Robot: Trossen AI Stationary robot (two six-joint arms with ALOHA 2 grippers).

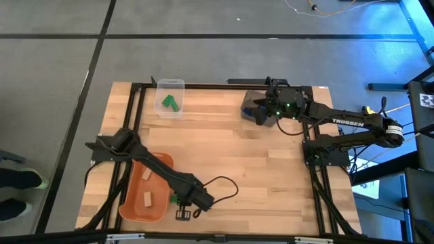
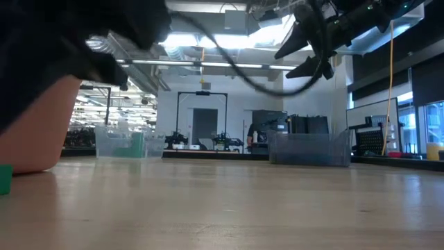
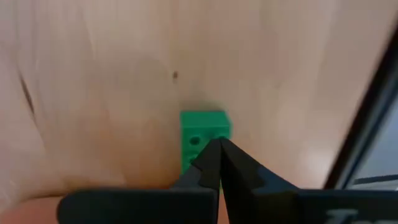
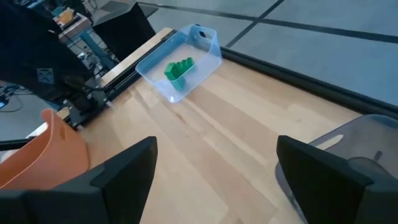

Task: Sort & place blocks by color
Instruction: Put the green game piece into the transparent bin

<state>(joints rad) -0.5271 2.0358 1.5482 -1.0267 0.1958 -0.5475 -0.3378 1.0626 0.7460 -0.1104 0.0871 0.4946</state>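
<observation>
A green block lies flat on the wooden table beside the orange tub, near the front edge; it also shows at the low view's left edge. My left gripper points down with its shut fingertips just over this block's near edge, and nothing shows between the fingers. Tan blocks lie in the orange tub. More green blocks lie in the clear bin at the far left. My right gripper hovers open and empty above the table by the dark grey bin. My left gripper comes from above, and its shut fingertips stand in front of the green block's near edge. I cannot tell whether they touch it. The block lies flat on the table.
Black frame rails run along the table's left, far and right edges. A cable loops over the wood beside my left arm. Bare wood lies between the two arms.
</observation>
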